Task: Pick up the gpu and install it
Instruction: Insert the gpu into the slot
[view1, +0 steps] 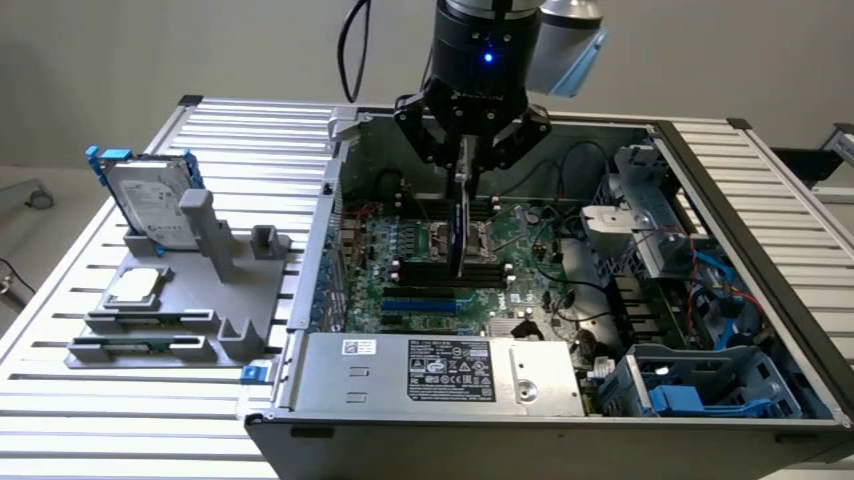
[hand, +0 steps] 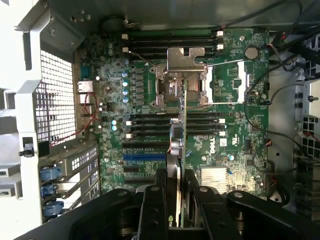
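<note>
Obs.: gpu (view1: 463, 225) is inside the open computer case (view1: 727, 190), hanging edge-on and upright over the middle of the motherboard (view1: 400, 250). In the wrist view the gpu (hand: 181, 135) shows as a thin strip, green board on 1 face and dark cover on the other, running over the black memory slots toward the processor socket (hand: 182, 82). Cannot tell whether its lower edge touches the board.

Case contents: motherboard on the floor, silver power supply (view1: 441, 372) along the near wall, blue drive cage (view1: 721, 385) at the exterior view's right corner, loose black cabling beside it.

Grey holder (view1: 227, 300) on the slatted table (view1: 80, 420), at the exterior view's left of the case: 1 hard drive (view1: 144, 200) in a blue frame standing upright, 1 square processor chip (view1: 136, 285) lying flat.

Gripper (view1: 465, 160): 2 fingers (hand: 155, 200) partly closed, clamped on the top edge of the gpu, 1 on each face.
</note>
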